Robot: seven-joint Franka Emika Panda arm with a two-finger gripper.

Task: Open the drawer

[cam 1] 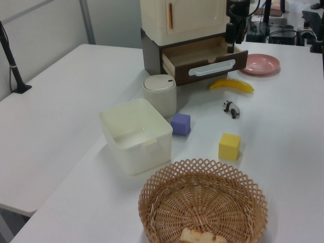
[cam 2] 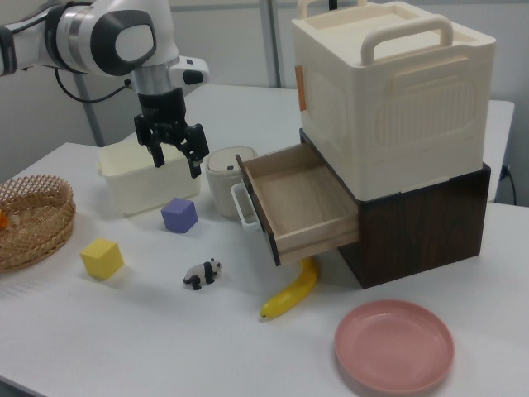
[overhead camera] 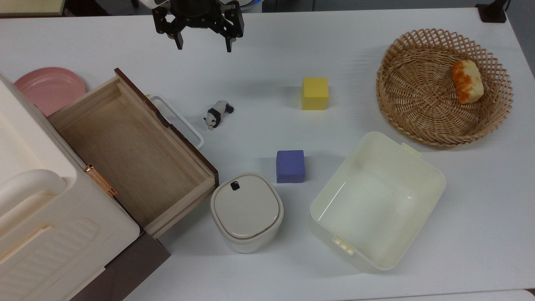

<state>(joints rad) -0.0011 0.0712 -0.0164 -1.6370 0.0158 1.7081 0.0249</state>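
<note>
The drawer (overhead camera: 133, 154) stands pulled far out of the dark brown base under the cream cabinet (overhead camera: 42, 225). Its light plywood inside is bare, and its dark front panel carries a white loop handle (overhead camera: 177, 121). My gripper (overhead camera: 204, 46) hangs open above the table at the top view's upper edge, well clear of the handle, with nothing between its fingers. In the right view the gripper (cam 2: 178, 163) hovers to the left of the drawer (cam 2: 302, 203), above the purple cube. The left view shows the drawer (cam 1: 205, 58) open, with the gripper (cam 1: 230, 48) in front of its right end.
A panda figure (overhead camera: 216, 113), a yellow cube (overhead camera: 315, 93), a purple cube (overhead camera: 290, 166), a lidded cream pot (overhead camera: 246, 211) and a cream tub (overhead camera: 376, 200) lie near the drawer. A wicker basket (overhead camera: 418, 96) holds bread (overhead camera: 467, 81). A banana (cam 2: 291, 294) and a pink plate (overhead camera: 50, 88) lie nearby.
</note>
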